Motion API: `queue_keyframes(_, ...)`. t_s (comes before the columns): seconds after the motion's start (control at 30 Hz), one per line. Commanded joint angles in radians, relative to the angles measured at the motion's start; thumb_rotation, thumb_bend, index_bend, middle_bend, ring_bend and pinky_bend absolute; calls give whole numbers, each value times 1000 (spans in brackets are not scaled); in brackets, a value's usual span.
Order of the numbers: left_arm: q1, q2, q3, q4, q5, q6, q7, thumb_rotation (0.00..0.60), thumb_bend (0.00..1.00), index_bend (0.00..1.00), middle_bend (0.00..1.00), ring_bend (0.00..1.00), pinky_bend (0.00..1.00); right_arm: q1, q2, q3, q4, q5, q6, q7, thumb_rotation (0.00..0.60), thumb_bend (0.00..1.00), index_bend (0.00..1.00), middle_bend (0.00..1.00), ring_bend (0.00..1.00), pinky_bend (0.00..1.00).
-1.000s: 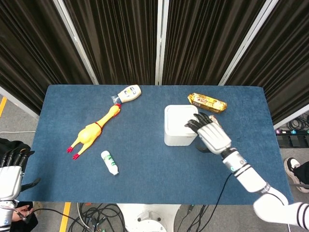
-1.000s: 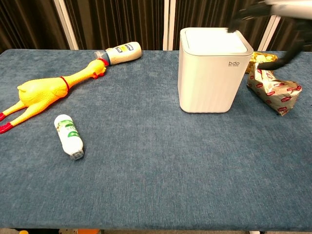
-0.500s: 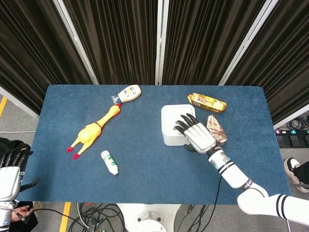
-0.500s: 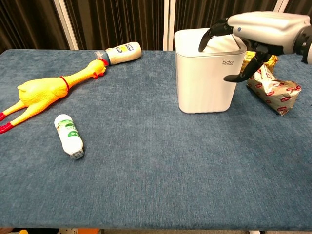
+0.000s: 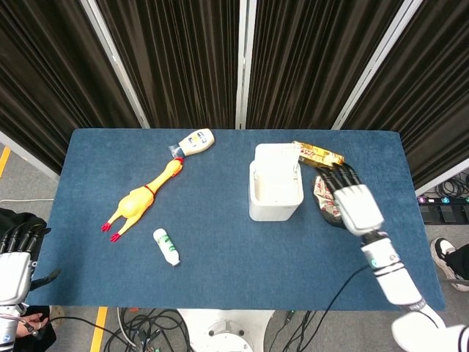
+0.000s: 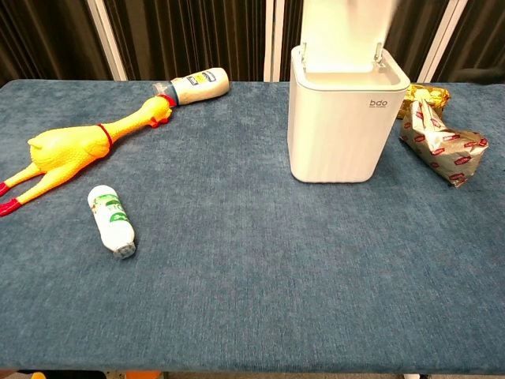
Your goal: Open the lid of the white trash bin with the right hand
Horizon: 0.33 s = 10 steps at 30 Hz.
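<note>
The white trash bin [image 5: 275, 192] [image 6: 341, 126] stands right of the table's middle. Its lid [image 5: 277, 154] [image 6: 347, 35] is swung up at the back, so the hollow inside shows from above. My right hand [image 5: 349, 203] hovers to the right of the bin, apart from it, fingers spread and holding nothing; the chest view does not show it. My left hand [image 5: 15, 257] hangs off the table's lower left corner, fingers apart and empty.
A yellow rubber chicken [image 5: 141, 199] [image 6: 75, 148], a small white bottle [image 5: 166, 246] [image 6: 110, 220] and a cream bottle [image 5: 195, 141] [image 6: 195, 84] lie on the left half. A gold snack bar [image 5: 319, 153] and a wrapped packet [image 6: 440, 144] lie right of the bin, under my right hand.
The bin's lid has sprung open and stands up. My right hand has left the lid and pulled away to the right. The bin shifted back slightly to the right.
</note>
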Motion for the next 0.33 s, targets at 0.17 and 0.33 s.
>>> queue_keyframes(0.17, -1, 2, 3, -8, 11, 5, 11, 600, 0, 201, 161, 74, 94, -235, 29, -156, 63, -163, 245, 147, 600, 211, 65, 97, 0, 0)
queue_keyframes(0.33, -2, -3, 1, -8, 16, 8, 20, 600, 0, 201, 161, 74, 95, -341, 4, -216, 130, -223, 350, 239, 600, 212, 65, 97, 0, 0)
